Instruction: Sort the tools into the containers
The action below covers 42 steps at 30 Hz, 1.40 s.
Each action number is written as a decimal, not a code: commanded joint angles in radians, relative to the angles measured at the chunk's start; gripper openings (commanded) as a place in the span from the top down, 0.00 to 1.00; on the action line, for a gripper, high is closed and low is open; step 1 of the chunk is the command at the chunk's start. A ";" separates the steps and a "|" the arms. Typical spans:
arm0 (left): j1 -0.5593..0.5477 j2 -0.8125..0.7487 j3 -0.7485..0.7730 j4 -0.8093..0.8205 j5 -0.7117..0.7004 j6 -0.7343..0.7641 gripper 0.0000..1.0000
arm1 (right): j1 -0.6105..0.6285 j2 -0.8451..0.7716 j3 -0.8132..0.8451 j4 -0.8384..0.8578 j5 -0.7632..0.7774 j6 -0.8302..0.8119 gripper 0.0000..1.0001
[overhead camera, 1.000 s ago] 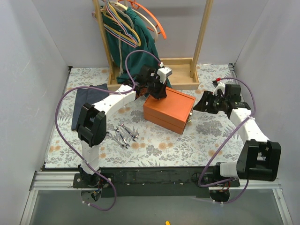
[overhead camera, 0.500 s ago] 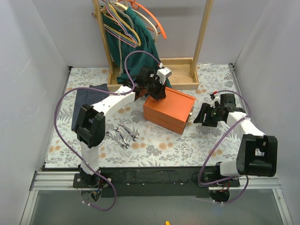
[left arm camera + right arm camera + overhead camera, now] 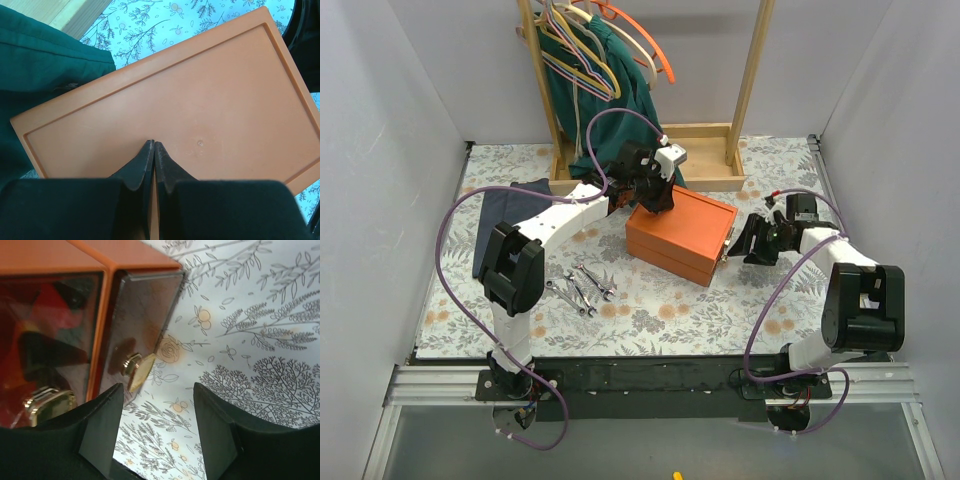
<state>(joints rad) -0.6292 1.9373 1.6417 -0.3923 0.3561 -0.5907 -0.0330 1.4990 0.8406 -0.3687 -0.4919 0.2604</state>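
The orange box (image 3: 680, 236) sits mid-table, its clear drawer fronts facing right. My left gripper (image 3: 652, 200) is shut, its tips pressed on the box lid (image 3: 165, 110). My right gripper (image 3: 745, 243) is open just right of the box, facing a clear drawer front (image 3: 142, 315) with a gold knob (image 3: 135, 370); the knob lies just ahead of my left finger, not between the fingers. A second drawer (image 3: 45, 340) shows red contents behind the plastic. Several silver wrenches (image 3: 580, 285) lie on the cloth left of the box. Pliers and yellow-handled tool are not clearly visible.
A wooden clothes rack with a tray base (image 3: 705, 172) stands behind the box, holding coloured hangers (image 3: 610, 45) and a green garment (image 3: 610, 100). A dark blue cloth (image 3: 505, 215) lies at the left. White walls enclose the floral table cover (image 3: 760, 300).
My right gripper has swung in leftward and down toward the drawer side of the box. My left gripper has stayed on the lid.
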 commanded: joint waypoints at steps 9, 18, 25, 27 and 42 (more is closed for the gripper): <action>0.002 -0.004 -0.046 -0.111 -0.062 0.022 1.00 | 0.059 0.081 0.094 -0.027 0.156 0.028 0.33; 0.002 -0.005 -0.046 -0.106 -0.068 0.022 1.00 | 0.067 0.075 0.075 -0.059 0.233 -0.026 0.34; 0.002 -0.001 -0.039 -0.100 -0.071 0.025 1.00 | -0.008 -0.020 0.009 -0.142 0.299 -0.116 0.34; 0.002 -0.004 -0.039 -0.097 -0.072 0.025 1.00 | -0.027 -0.045 -0.021 -0.157 0.306 -0.133 0.34; 0.002 -0.032 -0.025 -0.077 -0.085 0.031 1.00 | -0.162 -0.178 0.006 -0.252 0.360 -0.197 0.33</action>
<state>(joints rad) -0.6319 1.9324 1.6341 -0.3832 0.3473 -0.5880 -0.1547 1.3487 0.8089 -0.5438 -0.1768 0.1192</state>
